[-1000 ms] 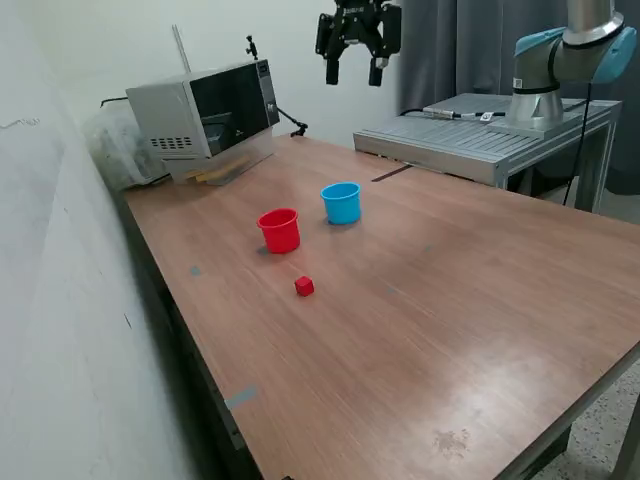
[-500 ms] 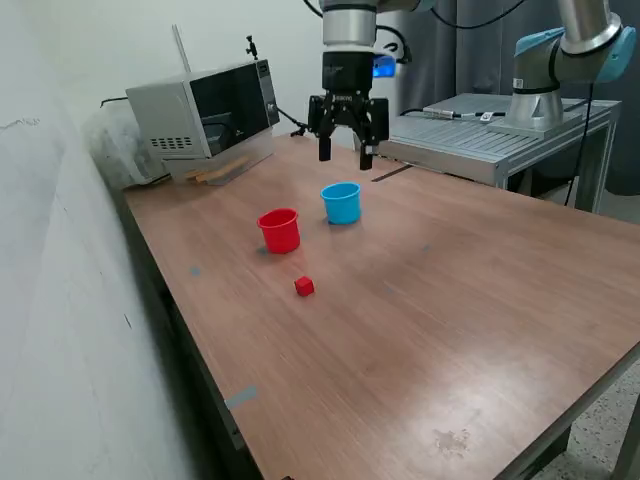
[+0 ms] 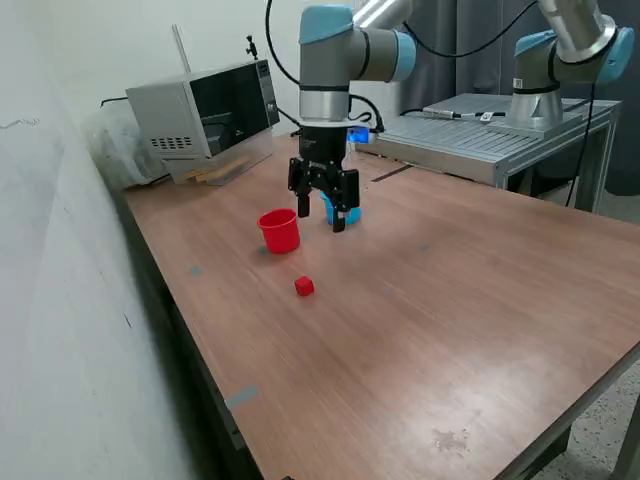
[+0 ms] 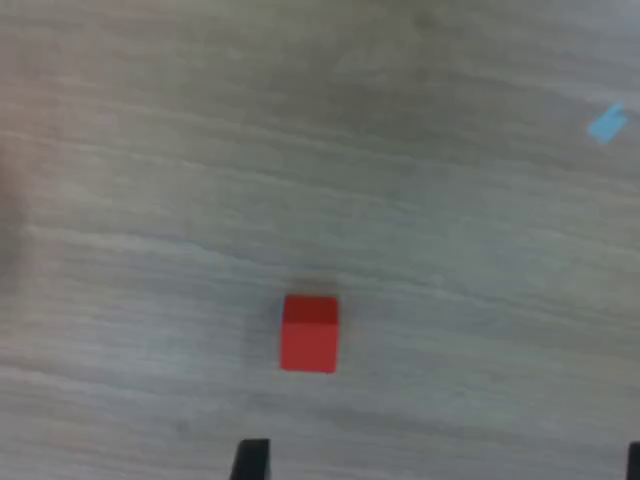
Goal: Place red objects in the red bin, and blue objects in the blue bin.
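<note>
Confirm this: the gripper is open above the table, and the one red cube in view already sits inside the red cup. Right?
Not quite. The red cube lies on the table, apart from the red cup, as the exterior view shows. The gripper is indeed open above the table.

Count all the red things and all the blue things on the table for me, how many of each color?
Red: 2, the red cup and one small red cube.
Blue: 1, the light blue cup, mostly hidden behind the pincer.
Total: 3. No dark blue cubes show in either view.
</note>
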